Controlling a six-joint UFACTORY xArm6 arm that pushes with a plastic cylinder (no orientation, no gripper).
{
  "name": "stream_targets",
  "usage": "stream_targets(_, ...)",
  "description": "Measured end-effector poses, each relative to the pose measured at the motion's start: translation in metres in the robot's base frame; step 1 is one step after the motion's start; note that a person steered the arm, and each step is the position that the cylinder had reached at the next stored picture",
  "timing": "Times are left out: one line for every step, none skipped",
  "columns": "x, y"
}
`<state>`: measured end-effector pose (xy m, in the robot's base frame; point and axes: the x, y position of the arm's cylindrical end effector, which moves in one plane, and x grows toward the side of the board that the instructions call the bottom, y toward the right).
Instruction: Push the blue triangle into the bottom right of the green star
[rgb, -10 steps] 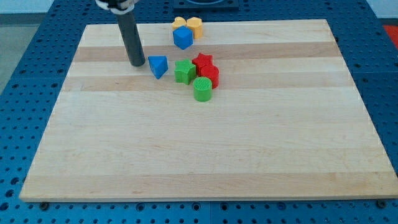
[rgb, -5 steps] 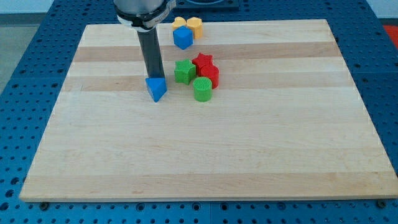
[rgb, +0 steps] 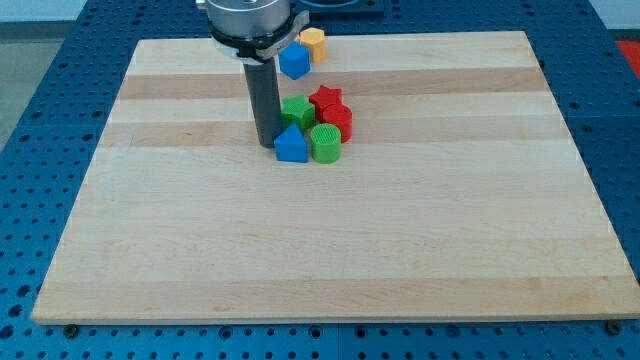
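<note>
The blue triangle (rgb: 291, 146) lies on the wooden board, just below the green star (rgb: 296, 112) and touching the left side of the green cylinder (rgb: 326, 143). My tip (rgb: 268, 144) stands right against the blue triangle's left side, to the lower left of the green star. The rod rises from there to the view's top and hides part of the board behind it.
A red star (rgb: 326, 99) and a red block (rgb: 338, 121) sit right of the green star. A blue cube (rgb: 294, 62) and an orange block (rgb: 314, 42) lie near the view's top edge of the board (rgb: 320, 230); a yellow block there is mostly hidden.
My tip has moved to the view's right and slightly down, pushing the blue triangle from left of the cluster to under the green star, against the green cylinder.
</note>
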<state>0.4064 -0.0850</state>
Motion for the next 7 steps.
stream_targets(0.039,-0.017)
stream_targets(0.058,-0.010)
stream_targets(0.045,-0.003)
stream_targets(0.028,0.000)
stream_targets(0.017,0.003)
stream_targets(0.003,0.009)
stream_targets(0.001,0.009)
